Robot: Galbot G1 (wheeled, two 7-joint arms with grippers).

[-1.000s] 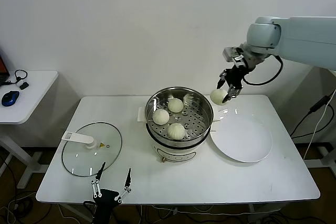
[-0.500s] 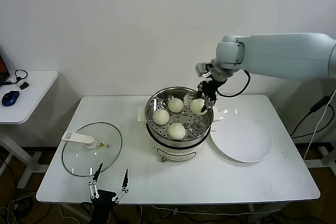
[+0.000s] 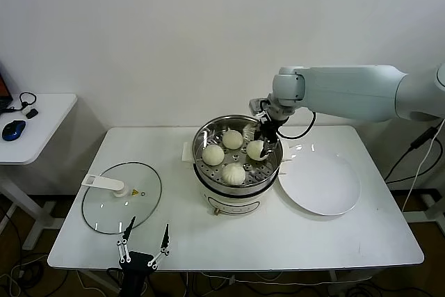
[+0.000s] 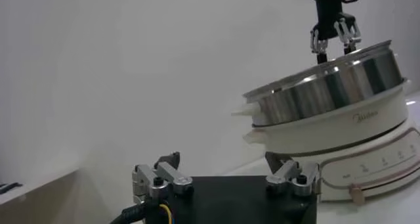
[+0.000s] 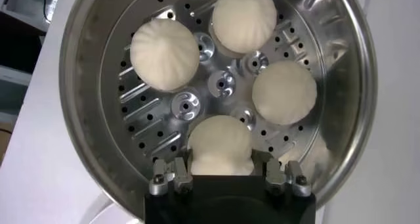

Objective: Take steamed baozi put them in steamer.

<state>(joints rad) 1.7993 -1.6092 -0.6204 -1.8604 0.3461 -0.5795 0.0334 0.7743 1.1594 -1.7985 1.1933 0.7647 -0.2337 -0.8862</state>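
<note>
White wall and a white table (image 3: pixel 334 234) frame the scene as the robot's right gripper (image 3: pixel 262 135) reaches into the steamer (image 3: pixel 208 130) at the table's centre, its fingers closed on the fourth baozi (image 3: pixel 256 149). The right wrist view shows that bun (image 5: pixel 220 145) pinched between the two pads just above the perforated tray, on the side nearest the empty white plate (image 3: pixel 341 196). Three other steamed baozi (image 3: pixel 232 139) lie on the tray, apart from one another and from the held one. Whether the held bun touches the tray cannot be told. The left gripper (image 3: pixel 144 246) hangs idle with its fingers spread at the table's near edge, beside the glass lid (image 3: pixel 104 210).

The risk now appears to lie in the release: if the soft dough clings to a pad when the fingers part, the bun could lift away with the gripper or tip over. Dropped from above the tray, it might roll into a neighbouring bun. A careless withdrawal could also catch the pot's steel rim.
</note>
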